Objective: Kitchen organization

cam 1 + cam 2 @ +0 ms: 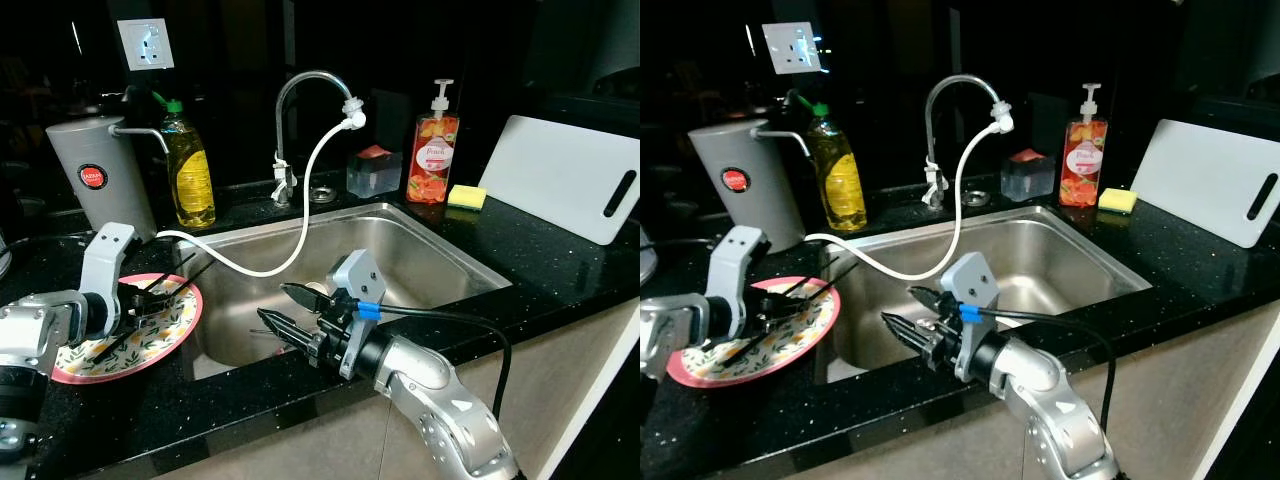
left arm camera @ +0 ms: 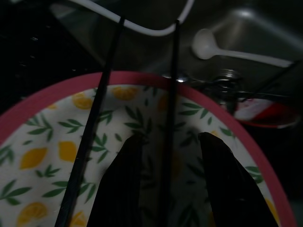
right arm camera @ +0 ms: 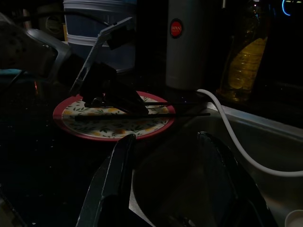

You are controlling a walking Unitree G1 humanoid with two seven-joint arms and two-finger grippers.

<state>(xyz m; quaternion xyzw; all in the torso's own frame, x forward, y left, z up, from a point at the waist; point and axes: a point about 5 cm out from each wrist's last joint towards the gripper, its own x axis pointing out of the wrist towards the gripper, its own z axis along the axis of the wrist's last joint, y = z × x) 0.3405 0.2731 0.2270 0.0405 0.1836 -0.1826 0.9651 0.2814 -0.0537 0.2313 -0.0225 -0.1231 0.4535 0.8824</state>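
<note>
A pink-rimmed plate with a lemon pattern lies on the black counter left of the sink. Two black chopsticks rest across it, their tips reaching over the sink edge. My left gripper hovers low over the plate, open, and in the left wrist view its fingers straddle one chopstick without clamping it. My right gripper is open over the near left part of the steel sink, pointing toward the plate, with nothing between its fingers.
A white hose hangs from the faucet across the sink. A white spoon lies in the basin. Behind stand a grey flask, yellow dish soap, pink hand soap, a yellow sponge and a white cutting board.
</note>
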